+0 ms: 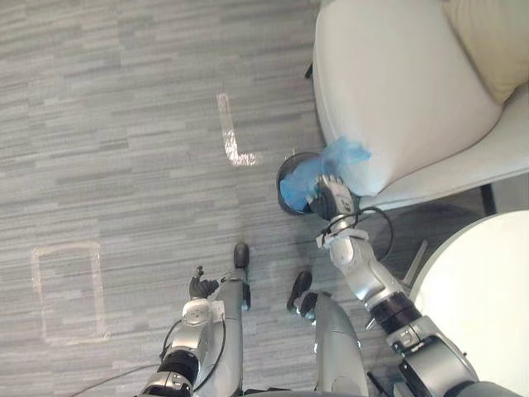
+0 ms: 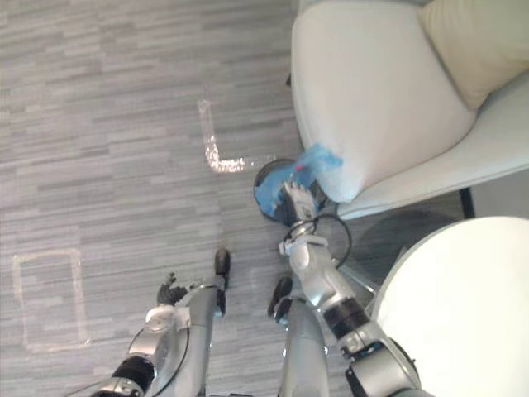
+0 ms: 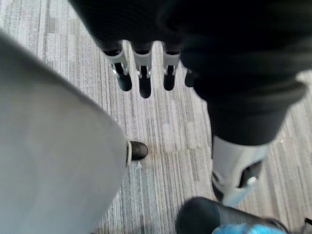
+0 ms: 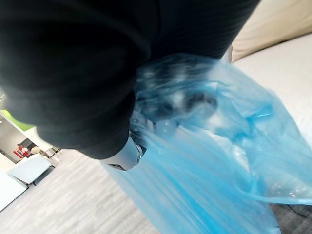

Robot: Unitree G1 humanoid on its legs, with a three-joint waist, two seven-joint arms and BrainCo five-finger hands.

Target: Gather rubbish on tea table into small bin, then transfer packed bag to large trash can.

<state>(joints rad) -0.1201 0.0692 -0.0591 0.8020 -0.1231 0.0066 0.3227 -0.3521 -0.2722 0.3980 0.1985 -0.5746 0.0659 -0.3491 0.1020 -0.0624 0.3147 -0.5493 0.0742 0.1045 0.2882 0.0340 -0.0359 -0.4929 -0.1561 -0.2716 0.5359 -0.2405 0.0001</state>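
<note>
Bag removal looks to be the step in hand. The blue bin bag (image 1: 337,157) sits in the small black bin (image 1: 283,180), on the floor at frame centre, close against the front edge of the white armchair (image 1: 388,83). The loose top of the bag trails from the bin toward the upper right, up to the seat edge.

The right hand (image 1: 333,201) is at the bin's lower right rim, and the blue film bunches over it in the right wrist view. Its fingers clench the film. The left hand (image 1: 201,287) hangs at the lower left, well apart from the bin, with its fingers (image 3: 141,73) straight and released over bare floor. The right arm is clearly the nearer one.

A lift would likely need to go straight up and then toward the left of the frame. There the grey plank floor (image 1: 124,99) lies open, marked with an L of tape (image 1: 230,136) and a taped rectangle (image 1: 68,291). The armchair blocks the upper right, and the round white worktop (image 1: 479,289) crowds the lower right beside the right arm.
</note>
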